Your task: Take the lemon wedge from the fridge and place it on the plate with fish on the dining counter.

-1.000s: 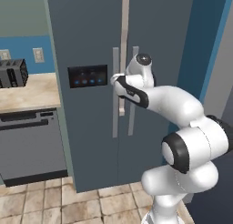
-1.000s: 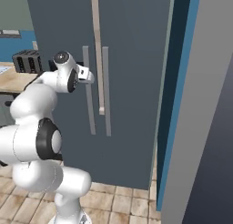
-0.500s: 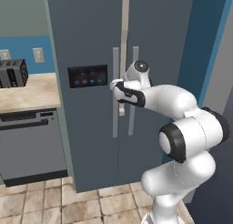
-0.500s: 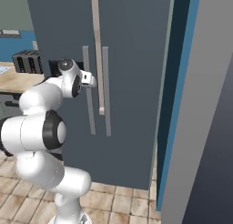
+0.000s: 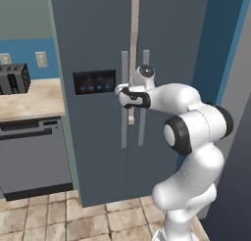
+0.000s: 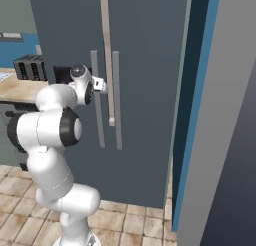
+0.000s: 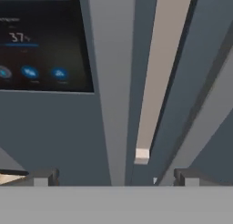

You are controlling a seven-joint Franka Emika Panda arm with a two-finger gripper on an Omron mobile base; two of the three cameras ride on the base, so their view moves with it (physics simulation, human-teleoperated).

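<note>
The fridge (image 5: 93, 39) is a tall slate-grey double-door unit, and both doors are shut. A black blue-lit panel (image 5: 94, 82) sits on its left door. My gripper (image 5: 120, 90) is open at the left door's long grey handle (image 5: 124, 112), about level with the panel. In the hand view the fingertips (image 7: 45, 176) stand wide apart, with that handle (image 7: 109, 104) running up between them. A pale beige strip (image 7: 152, 82) runs beside the handle. From the right base view the gripper (image 6: 106, 84) is just short of the left handle (image 6: 97, 110). The lemon wedge, plate, fish and dining counter are out of view.
Left of the fridge, a beige worktop (image 5: 29, 98) carries a dark toaster (image 5: 12, 78), above a dark grey dishwasher (image 5: 32, 156). A blue panel (image 6: 200, 90) and a grey wall (image 6: 225, 155) close in the right side. Beige floor tiles (image 5: 73, 220) lie in front.
The hand has crept closer to the left handle and the elbow has swung up and inward. The jaws stayed wide open and the doors stayed shut.
</note>
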